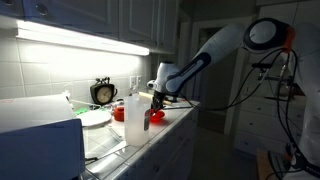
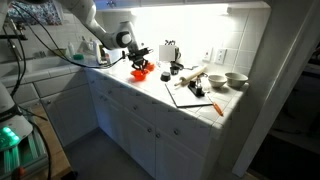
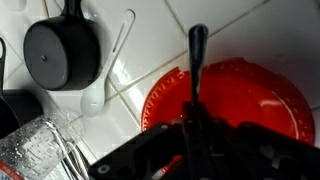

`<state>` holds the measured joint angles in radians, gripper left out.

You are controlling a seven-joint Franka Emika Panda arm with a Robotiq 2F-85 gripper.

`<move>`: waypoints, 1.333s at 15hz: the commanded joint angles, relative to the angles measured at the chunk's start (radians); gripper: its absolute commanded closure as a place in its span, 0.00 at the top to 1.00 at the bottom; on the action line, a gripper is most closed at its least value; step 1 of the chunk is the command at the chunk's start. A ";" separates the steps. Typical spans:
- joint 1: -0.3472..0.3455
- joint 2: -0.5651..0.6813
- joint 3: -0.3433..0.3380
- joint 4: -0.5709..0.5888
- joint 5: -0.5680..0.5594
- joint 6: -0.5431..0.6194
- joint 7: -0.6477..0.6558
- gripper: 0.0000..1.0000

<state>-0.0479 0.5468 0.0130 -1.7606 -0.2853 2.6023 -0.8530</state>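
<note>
Red bowl [image 3: 250, 100] glossy plastic; tiles [image 3: 160, 30] glazed, smooth; blk cup [image 3: 62, 55] matt.

No writing can be read from where I stand. The clock [image 1: 103, 92] at the back of the bench [image 1: 176, 122] has a pale face, but its numerals are too small and blurred to read. The red dish [image 3: 250, 100] and the black handle [image 3: 197, 55] gripped in the tool [image 3: 192, 135] show no legible mark.
</note>
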 commanded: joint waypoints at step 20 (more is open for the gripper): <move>0.044 0.090 -0.021 0.111 -0.078 -0.080 0.044 0.02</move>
<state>-0.0076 0.6094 -0.0118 -1.6963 -0.3578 2.5601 -0.8376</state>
